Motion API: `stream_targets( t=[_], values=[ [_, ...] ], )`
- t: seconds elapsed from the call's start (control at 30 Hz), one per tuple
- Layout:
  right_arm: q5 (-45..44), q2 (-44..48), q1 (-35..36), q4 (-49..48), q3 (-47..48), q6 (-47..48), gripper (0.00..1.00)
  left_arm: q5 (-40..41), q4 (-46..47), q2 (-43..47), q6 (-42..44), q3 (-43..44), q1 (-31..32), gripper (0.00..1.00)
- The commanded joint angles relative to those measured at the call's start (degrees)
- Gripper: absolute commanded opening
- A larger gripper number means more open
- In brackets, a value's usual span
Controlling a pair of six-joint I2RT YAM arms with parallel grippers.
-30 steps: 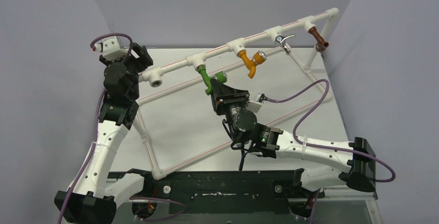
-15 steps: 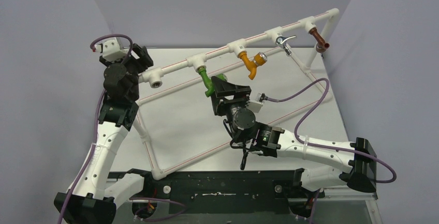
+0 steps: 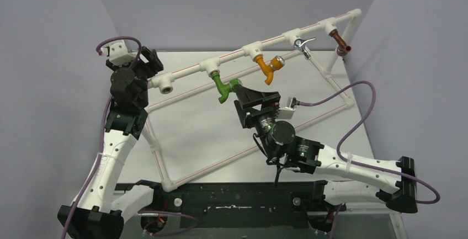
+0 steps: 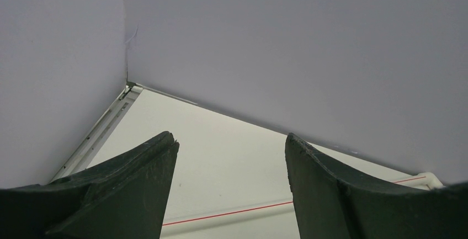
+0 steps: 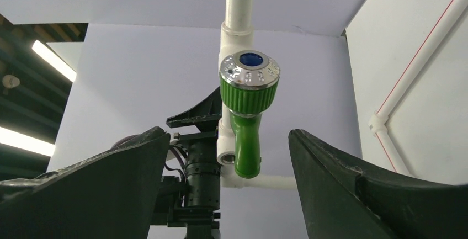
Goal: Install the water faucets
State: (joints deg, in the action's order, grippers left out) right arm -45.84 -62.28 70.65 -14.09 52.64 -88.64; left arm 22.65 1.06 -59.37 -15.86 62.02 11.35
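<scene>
Top external: counter point(image 3: 198, 128) unchanged; white pipe frame point(image 3: 187, 72) carries green faucet point(image 3: 223, 89), hanging from its second fitting from left. Right end effector point(image 3: 243, 88), clamped on it a second ago, now spread and just beside it. Left end effector point(image 4: 230, 138) spread, empty, unmoved.

Left wrist view: left tool point(image 4: 230, 139), both fingers point(image 4: 138, 184) cut off by the bottom edge, only the tips showing. White pipe point(image 4: 232, 215) passes behind them, left end lost.

Right wrist view: right tool point(image 5: 227, 133), fingers cropped at the bottom and side edges. Green faucet point(image 5: 246, 139): its knob covers the joint into the pipe fitting point(image 5: 237, 35), so the thread is not visible. Left arm point(image 5: 201, 162) in the background, partly masked by the near finger.

Top view: brown fitting point(image 3: 342, 46) at the far end of the rail is clearly visible. Left arm's base is cut off by the bottom edge.
</scene>
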Motion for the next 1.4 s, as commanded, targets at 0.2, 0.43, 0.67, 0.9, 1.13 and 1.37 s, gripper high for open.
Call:
stream_targets(
  t=[0.2, 0.43, 0.67, 0.9, 1.13, 1.37],
  values=[
    [5.1, 8.9, -1.0, 1.7, -0.7, 30.6, 0.81, -1.0, -16.0, -2.2, 2.0, -4.6, 0.2, 0.69],
    [16.9, 12.4, -4.9, -0.9, -2.0, 52.6, 0.8, -1.0, -16.0, -2.5, 1.9, -4.6, 0.1, 0.69],
    [24.4, 14.2, -5.2, 1.5, 0.9, 75.8, 0.8, -1.5, -16.0, -2.6, 1.7, -4.6, 0.0, 0.69],
    [36.7, 15.5, -5.2, 3.2, 2.8, 96.1, 0.8, -1.7, -16.1, -2.8, 1.7, -4.5, -0.5, 0.69],
    [48.1, 15.6, -5.2, 8.0, 5.7, 118.0, 0.8, -2.0, -16.1, -2.9, 1.7, -4.6, -0.5, 0.69],
    [52.6, 14.0, -5.0, 13.7, 8.1, 136.6, 0.81, -2.3, -16.1, -3.0, 1.5, -4.6, -0.5, 0.69]
  ],
)
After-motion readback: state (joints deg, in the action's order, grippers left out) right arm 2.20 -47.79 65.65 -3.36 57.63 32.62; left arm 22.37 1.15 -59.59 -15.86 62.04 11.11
